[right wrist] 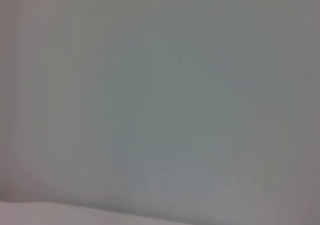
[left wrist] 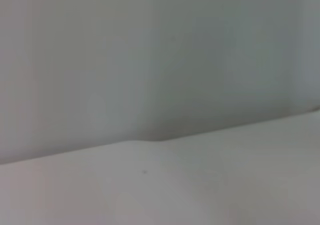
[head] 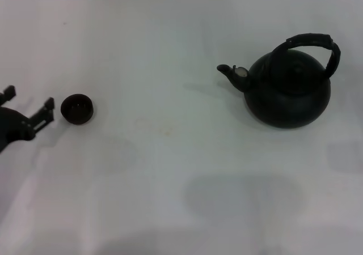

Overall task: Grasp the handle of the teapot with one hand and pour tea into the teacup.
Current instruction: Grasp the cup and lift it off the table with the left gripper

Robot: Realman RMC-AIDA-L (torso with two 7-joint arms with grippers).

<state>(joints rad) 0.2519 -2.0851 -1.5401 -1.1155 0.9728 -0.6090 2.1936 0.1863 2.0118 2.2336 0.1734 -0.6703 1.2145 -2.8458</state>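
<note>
On the far left of the head view, the left gripper [head: 28,109] sits low over the white table [head: 170,170]. Its two dark fingers are spread apart and hold nothing. The nearer fingertip lies just beside the teacup [head: 76,108], a small dark bowl-like cup standing upright, and does not touch it.

Well apart to the right stands the teapot [head: 287,90], round and matte black. Its short spout [head: 233,73] points left toward the cup, and the handle [head: 309,48] arches over its top, free of any grip.

The right gripper is not in view; its wrist camera shows only a plain pale surface.

The task appears to be at its start, with the handle not yet grasped. The next move likely calls for the left gripper to reach the teacup and close on it.
</note>
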